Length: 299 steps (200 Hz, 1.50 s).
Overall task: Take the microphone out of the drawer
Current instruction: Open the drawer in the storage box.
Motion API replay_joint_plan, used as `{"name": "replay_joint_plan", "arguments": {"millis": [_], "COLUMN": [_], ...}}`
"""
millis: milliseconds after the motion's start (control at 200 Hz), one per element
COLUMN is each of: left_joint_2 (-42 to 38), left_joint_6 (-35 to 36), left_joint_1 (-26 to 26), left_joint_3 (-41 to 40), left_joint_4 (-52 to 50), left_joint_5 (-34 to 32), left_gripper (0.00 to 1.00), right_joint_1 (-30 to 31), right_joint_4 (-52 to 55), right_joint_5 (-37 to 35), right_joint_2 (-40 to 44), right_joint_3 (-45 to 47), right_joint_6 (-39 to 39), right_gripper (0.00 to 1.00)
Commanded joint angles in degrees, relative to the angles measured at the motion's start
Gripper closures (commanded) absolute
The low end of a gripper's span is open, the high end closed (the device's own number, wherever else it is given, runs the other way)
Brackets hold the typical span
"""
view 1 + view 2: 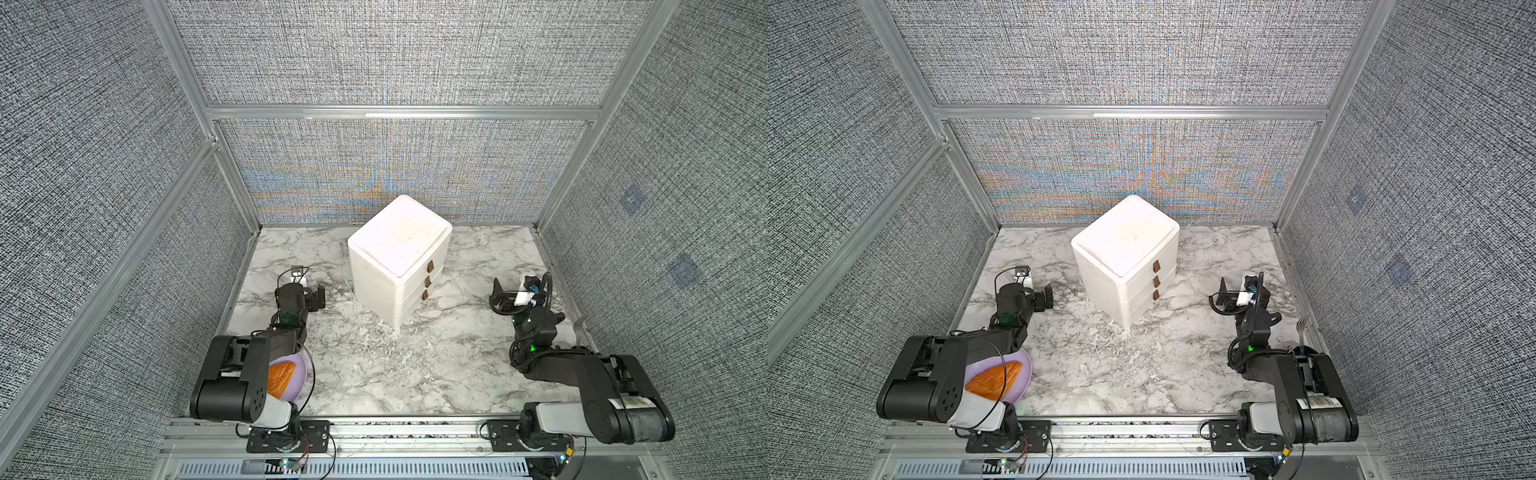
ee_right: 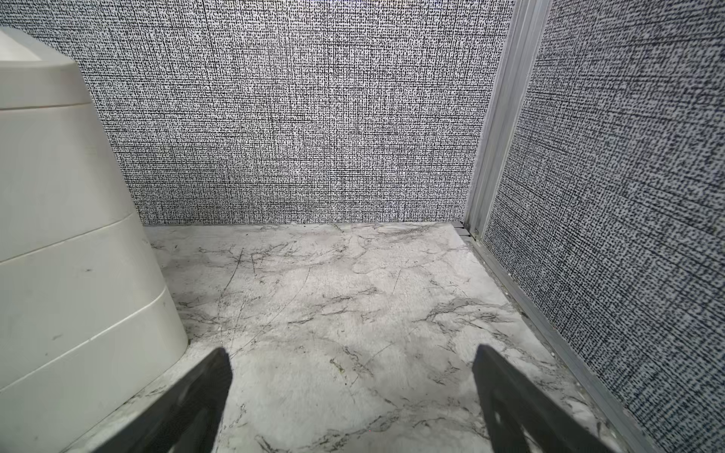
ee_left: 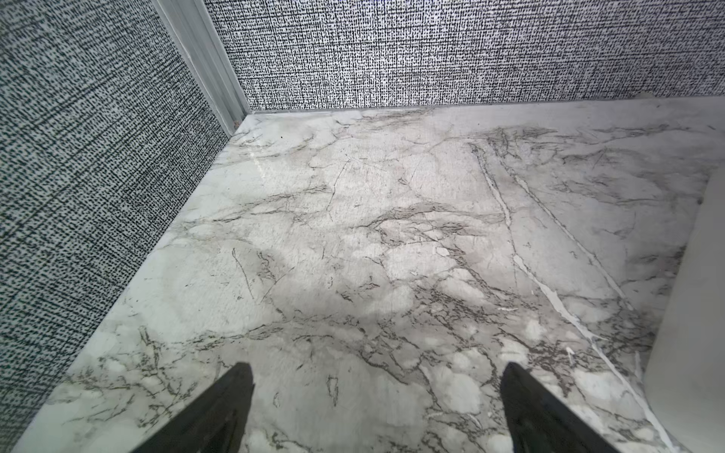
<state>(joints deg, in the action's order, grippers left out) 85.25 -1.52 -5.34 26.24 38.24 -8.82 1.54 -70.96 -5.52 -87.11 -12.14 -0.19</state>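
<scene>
left pincer (image 3: 376, 372) and right pincer (image 2: 353, 355) both gape wide, empty, over the marble table (image 1: 415, 374), flanking the white drawer chest (image 1: 399, 257); its three drawers are shut, microphone out of sight.

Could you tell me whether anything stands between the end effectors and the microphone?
Yes: all three drawers of the white drawer unit are shut, so a closed front hides the microphone; which drawer, I cannot tell. Left end effector and right end effector hang open, apart from the unit.
</scene>
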Motion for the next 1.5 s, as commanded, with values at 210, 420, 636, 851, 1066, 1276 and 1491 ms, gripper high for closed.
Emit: {"name": "replay_joint_plan", "arguments": {"millis": [210, 420, 636, 851, 1066, 1276, 1491], "left_joint_2": [-0.6, -0.5, -0.5, -0.7, -1.4, -5.7, -10.1], "left_joint_6": [-0.2, -0.2, -0.3, -0.3, -0.6, -2.0, -5.6], "left_joint_1": [0.1, 0.1, 0.4, 0.5, 0.4, 0.3, -0.2], "left_joint_3": [0.3, 0.3, 0.6, 0.4, 1.7, 5.4, 7.6], "left_joint_4": [-1.3, -1.3, -1.8, -1.5, -4.3, -14.6, -23.4], "left_joint_5": [1.0, 0.9, 2.0, 1.9, 1.2, -0.6, -2.4], "left_gripper": [0.0, 0.0, 0.0, 0.0, 0.0, 0.0, 0.0], "right_joint_1": [0.1, 0.1, 0.1, 0.1, 0.0, 0.1, 0.1], "right_joint_4": [-1.8, -1.8, -1.9, -1.9, -1.9, -1.9, -1.9], "right_joint_5": [-0.1, -0.2, -0.1, -0.2, -0.2, -0.2, -0.2], "right_joint_2": [-0.3, -0.2, -0.2, -0.2, -0.3, -0.2, -0.2], "right_joint_3": [-0.3, -0.3, -0.3, -0.3, -0.3, -0.3, -0.3], "right_joint_6": [0.0, 0.0, 0.0, 0.0, 0.0, 0.0, 0.0], "right_gripper": [0.02, 0.02, 0.02, 0.02, 0.02, 0.02, 0.02]}}
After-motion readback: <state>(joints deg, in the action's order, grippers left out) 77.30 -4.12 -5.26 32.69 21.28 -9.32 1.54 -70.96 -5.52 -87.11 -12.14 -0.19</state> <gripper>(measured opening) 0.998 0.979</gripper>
